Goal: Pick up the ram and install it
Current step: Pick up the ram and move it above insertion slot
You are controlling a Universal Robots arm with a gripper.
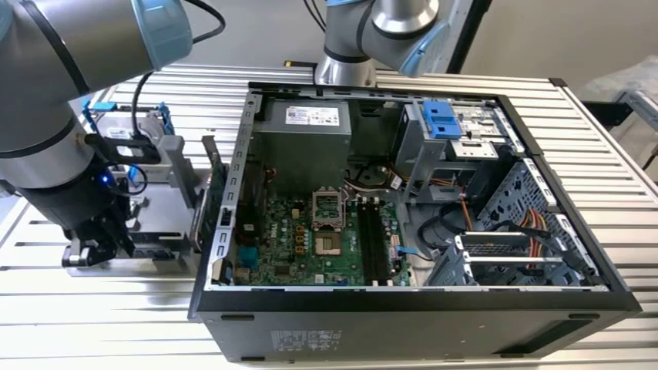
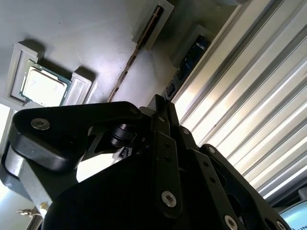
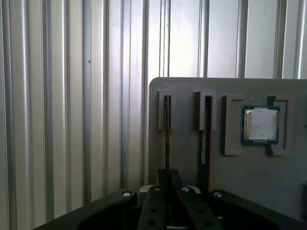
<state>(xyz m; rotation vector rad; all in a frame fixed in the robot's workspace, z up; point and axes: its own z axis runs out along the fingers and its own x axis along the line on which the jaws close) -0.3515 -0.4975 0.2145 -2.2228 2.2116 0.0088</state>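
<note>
The ram is a thin stick standing on edge in the slot nearest the edge of a grey holder tray. It shows as a dark stick in the second wrist view. My gripper sits right over its near end, fingers drawn close together around it. In the second wrist view, the same gripper meets the stick's end. In the exterior view the gripper is low over the tray, at the left of the open computer case.
A second stick stands in the neighbouring slot, and a processor chip lies beside it. Inside the case, the motherboard has long black slots. A grey and blue fixture stands behind the tray on the ribbed metal table.
</note>
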